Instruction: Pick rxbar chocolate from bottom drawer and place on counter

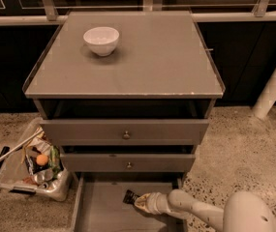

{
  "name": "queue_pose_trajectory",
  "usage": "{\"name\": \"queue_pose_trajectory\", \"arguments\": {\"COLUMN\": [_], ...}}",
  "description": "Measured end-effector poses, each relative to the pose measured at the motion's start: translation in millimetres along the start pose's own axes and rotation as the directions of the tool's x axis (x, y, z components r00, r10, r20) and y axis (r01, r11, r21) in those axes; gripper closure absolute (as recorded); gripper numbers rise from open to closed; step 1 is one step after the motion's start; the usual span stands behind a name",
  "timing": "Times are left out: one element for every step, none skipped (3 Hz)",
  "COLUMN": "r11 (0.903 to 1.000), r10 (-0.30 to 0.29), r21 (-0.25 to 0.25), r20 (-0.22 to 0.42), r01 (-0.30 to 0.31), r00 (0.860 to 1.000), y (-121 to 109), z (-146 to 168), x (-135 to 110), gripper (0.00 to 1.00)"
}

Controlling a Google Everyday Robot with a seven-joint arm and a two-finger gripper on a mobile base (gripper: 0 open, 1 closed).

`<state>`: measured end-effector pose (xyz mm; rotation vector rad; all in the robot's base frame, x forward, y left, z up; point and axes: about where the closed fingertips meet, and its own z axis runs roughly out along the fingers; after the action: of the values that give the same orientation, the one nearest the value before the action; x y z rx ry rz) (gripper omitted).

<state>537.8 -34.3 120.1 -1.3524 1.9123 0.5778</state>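
Black bar lies near the bottom drawer's back edge at the gripper's tip, hold impossible to tell; next move unclear as well.

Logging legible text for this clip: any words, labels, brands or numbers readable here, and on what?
No text here can be read.
rxbar chocolate, at the end effector in the bottom drawer: lettering not legible.
Wrappers in the floor bin: print not legible.
White bowl, counter: no markings visible.
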Motion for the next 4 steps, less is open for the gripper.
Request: {"name": "queue_pose_trajectory", "arguments": {"r11": [1.0000,1.0000,1.0000,0.9991], "r10": [0.000,0.000,-0.003,-0.040], "r21": [0.000,0.000,-0.001,0.009], "r20": [0.000,0.000,0.000,-0.006], "r01": [0.000,0.000,0.003,0.040], "r00": [1.000,1.000,1.000,0.999], "y": [0.0,0.1,0.2,-16.5], "z": [0.0,0.1,0.4,1.6], "x": [0.0,0.0,-1.1,-11.7], "gripper": [0.17,0.00,0.00,0.00]}}
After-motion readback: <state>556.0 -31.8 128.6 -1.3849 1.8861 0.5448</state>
